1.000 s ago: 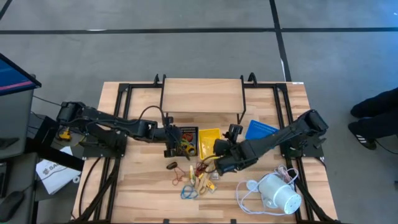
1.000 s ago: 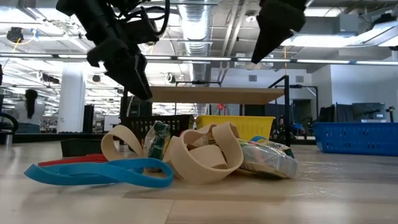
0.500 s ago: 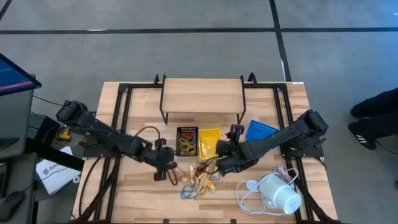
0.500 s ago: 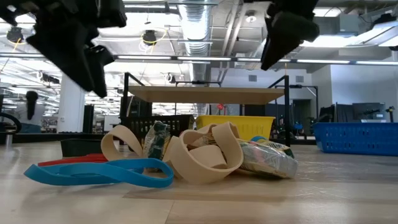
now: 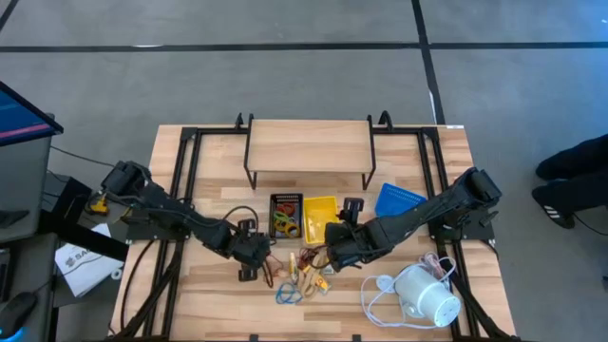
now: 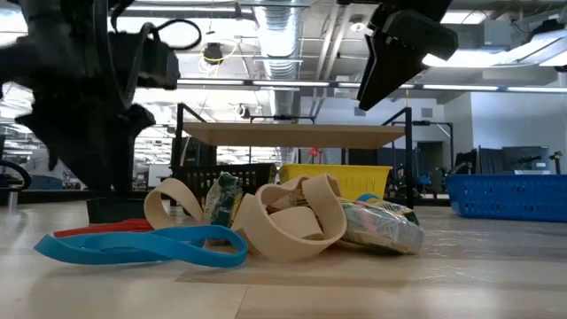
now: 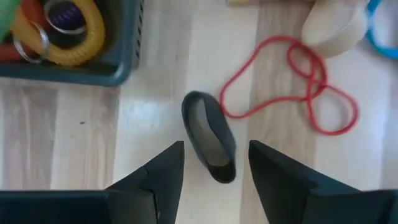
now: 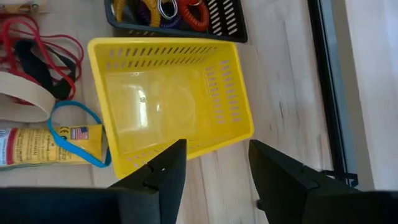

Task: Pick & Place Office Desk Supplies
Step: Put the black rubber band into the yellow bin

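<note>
A pale wooden bench stands on a grey floor, with a small wooden shelf on a black frame at its far side. From above, the supplies lie in a loose heap near the middle of the bench, just in front of three small trays: black mesh, yellow and blue. A white cylindrical device with its cord sits to the right of the heap. The left hand is low at the heap's left edge; the right hand hovers at the yellow tray's right edge. The level view adds what the overhead cannot: a wide blue band lying flat over a red one, tan bands curled upright, and a printed packet behind them. The left wrist camera shows its fingers standing apart on either side of a dark band lying on the wood, not touching it, with a thin red loop just beyond. The right wrist camera shows its fingers apart and holding nothing, above the yellow tray, which is bare inside.
</note>
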### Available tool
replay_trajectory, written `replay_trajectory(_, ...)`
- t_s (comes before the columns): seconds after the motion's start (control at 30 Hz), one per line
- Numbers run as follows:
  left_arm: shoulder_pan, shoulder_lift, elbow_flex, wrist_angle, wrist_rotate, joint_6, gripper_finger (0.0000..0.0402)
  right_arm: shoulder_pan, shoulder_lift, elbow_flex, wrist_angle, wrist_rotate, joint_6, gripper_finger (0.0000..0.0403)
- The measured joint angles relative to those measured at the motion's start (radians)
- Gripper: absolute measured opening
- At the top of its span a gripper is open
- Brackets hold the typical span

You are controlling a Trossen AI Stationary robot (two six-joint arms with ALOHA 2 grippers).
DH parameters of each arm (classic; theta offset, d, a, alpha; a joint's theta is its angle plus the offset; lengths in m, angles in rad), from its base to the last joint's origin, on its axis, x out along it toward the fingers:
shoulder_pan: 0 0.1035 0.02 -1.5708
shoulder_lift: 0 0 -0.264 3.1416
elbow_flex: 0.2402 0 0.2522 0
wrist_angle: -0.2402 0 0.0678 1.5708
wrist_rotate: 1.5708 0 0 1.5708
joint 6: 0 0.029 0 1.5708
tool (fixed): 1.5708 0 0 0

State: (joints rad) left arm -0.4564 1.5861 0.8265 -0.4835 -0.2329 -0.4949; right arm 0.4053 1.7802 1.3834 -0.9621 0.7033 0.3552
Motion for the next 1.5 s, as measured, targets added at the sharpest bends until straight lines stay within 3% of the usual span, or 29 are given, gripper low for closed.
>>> replay_trajectory(0.23, 0.004, 0.108, 0.003, 0.057, 0.016, 0.059, 0.0167, -0.001, 0.0, 0.0, 0.004, 0.0, -0.007, 0.017)
replay_trajectory(0.33, -0.008, 0.101, 0.007, 0.058, -0.044, 0.088, 0.012, -0.001, 0.0, 0.0, 0.004, 0.013, -0.008, 0.017)
replay_trajectory(0.43, -0.005, 0.014, 0.001, 0.041, -0.109, 0.156, 0.0031, 0.001, -0.001, 0.0, -0.002, 0.073, -0.007, 0.017)
replay_trajectory(0.47, 0.0, -0.034, 0.003, 0.063, -0.134, 0.166, 0.0017, 0.005, -0.003, -0.001, -0.01, 0.092, -0.007, 0.017)
replay_trajectory(0.6, 0.003, -0.202, 0.002, 0.109, -0.164, 0.202, 0.0006, 0.007, -0.021, -0.001, -0.014, 0.159, 0.002, 0.0157)
replay_trajectory(0.77, 0.054, -0.334, 0.007, 0.4, -0.14, 0.409, 0.0004, 0.005, -0.061, -0.001, 0.03, 0.34, 0.003, 0.013)
replay_trajectory(0.83, 0.089, -0.347, 0.005, 0.45, -0.093, 0.473, 0.0003, 0.003, -0.089, -0.001, 0.063, 0.362, -0.023, 0.0123)
replay_trajectory(1.0, 0.172, -0.328, 0.005, 0.552, -0.066, 0.564, 0.0004, 0.011, -0.179, -0.007, 0.269, 0.212, -0.178, 0.0119)
replay_trajectory(1.13, 0.224, -0.288, 0.004, 0.662, -0.002, 0.591, 0.0004, 0.018, -0.274, -0.064, 0.525, 0.015, -0.358, 0.0119)
replay_trajectory(1.23, 0.249, -0.269, 0.005, 0.707, 0.006, 0.619, 0.0004, 0.0, -0.326, -0.108, 0.626, -0.107, -0.402, 0.0119)
replay_trajectory(1.5, 0.307, -0.215, 0.005, 0.905, 0.131, 0.655, 0.0004, -0.063, -0.342, -0.166, 0.63, -0.156, -0.359, 0.0119)
